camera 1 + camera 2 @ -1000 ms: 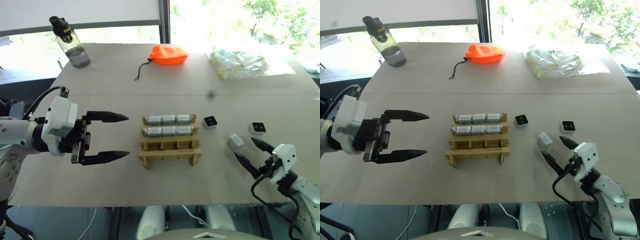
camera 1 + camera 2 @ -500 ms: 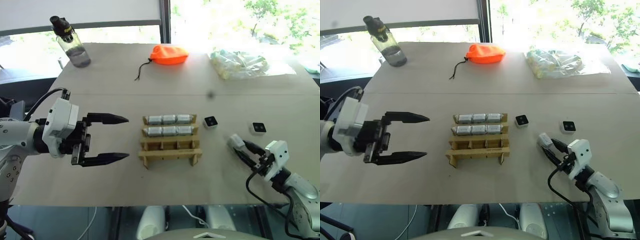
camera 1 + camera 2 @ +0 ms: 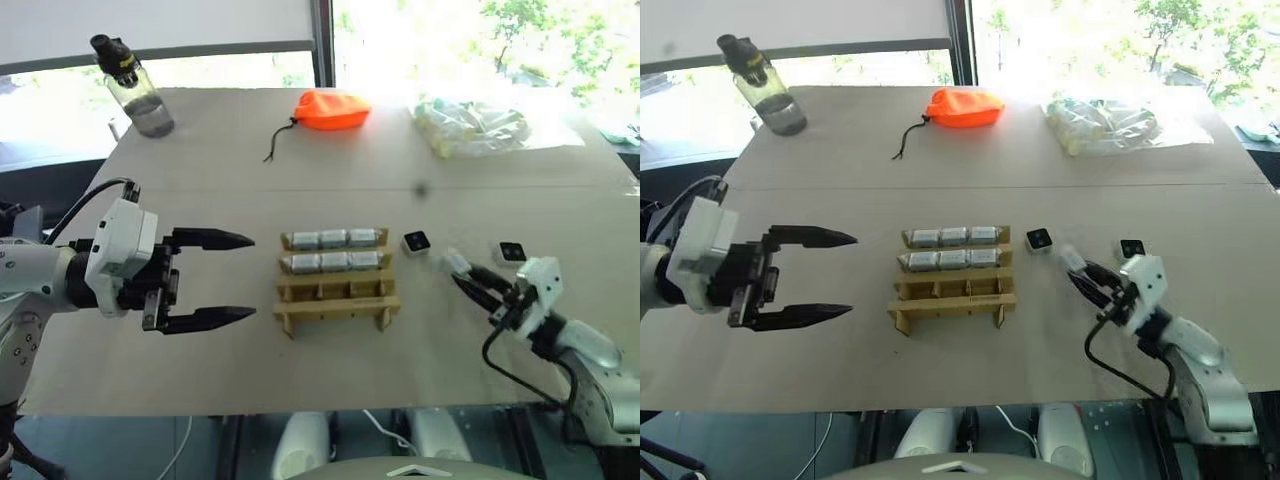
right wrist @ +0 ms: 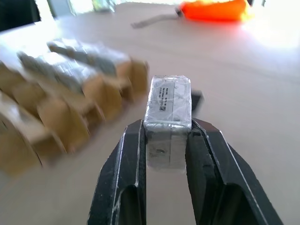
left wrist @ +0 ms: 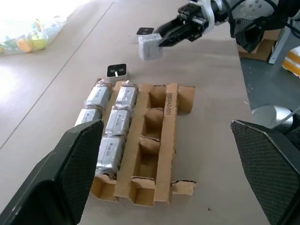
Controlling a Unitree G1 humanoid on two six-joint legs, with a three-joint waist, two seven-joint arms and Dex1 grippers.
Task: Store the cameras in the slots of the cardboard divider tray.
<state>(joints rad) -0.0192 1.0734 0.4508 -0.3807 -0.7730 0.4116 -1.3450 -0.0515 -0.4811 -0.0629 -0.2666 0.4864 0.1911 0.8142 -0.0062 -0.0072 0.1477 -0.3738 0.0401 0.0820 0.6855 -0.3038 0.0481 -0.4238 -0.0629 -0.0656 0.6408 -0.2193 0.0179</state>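
Tan table (image 3: 200, 380) carries 1 tray (image 3: 337, 290) with 6 cameras (image 3: 335, 250); 2 loose cameras (image 3: 416, 242) beside it. Left gripper (image 3: 235, 278) gapes. Left wrist: 3 tray slots empty. Right wrist: right gripper (image 4: 166, 140) pinches 1 camera (image 4: 168, 105).

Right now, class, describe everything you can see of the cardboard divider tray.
The cardboard divider tray is tan-brown card, standing on the table in three stepped rows of three slots. The two far rows hold six silver-wrapped cameras, lying on their sides; the near row is empty. Neither gripper touches it.
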